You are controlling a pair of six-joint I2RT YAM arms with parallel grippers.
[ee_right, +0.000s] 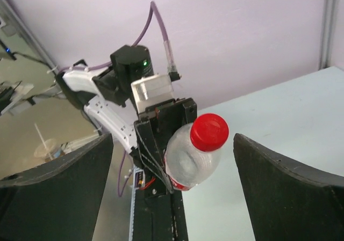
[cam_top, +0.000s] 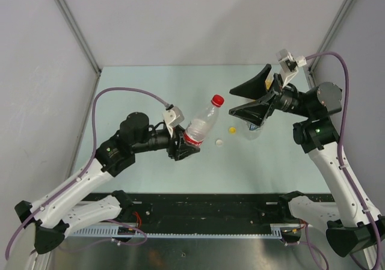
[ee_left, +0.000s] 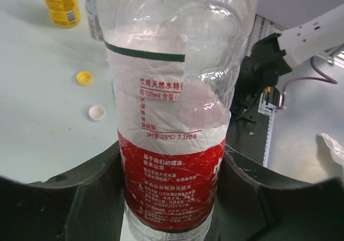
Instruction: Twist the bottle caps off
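Overhead first: left arm [cam_top: 114, 153] reaches in from lower left, left jaws clamped round the lower body of the red-label bottle [cam_top: 201, 125]. Bottle is held off the tabletop [cam_top: 138, 95], tilted, neck up and to the right, w/ the red cap [cam_top: 218, 100] screwed on top. Right arm [cam_top: 328, 156] comes in from the right side; right jaws spread wide, tips just right of the red cap, not touching it. Yellow cap [cam_top: 232, 128] and white cap [cam_top: 220, 142] lie loose on the tabletop, near each other, btw the two arms and just right of the held bottle. A clear bottle [cam_top: 255, 131] stands under the right jaws, mostly hidden.

Left wrist view: red-label bottle fills the frame, crinkled clear plastic w/ a white-and-red label. Dark left jaws press on both sides at the red part of the label. Yellow cap and white cap sit on the tabletop to the left, apart from each other. Yellow-orange bottle [ee_left: 60, 4] stands at top left, its top cut off by the frame edge.

Right wrist view: right jaws stand wide at both frame edges, gripping nothing. Red cap sits right of centre in the gap, facing the camera, clear of both sides; how far ahead of the tips, can't tell. Behind it, the bottle's shoulder and the left jaws holding it.
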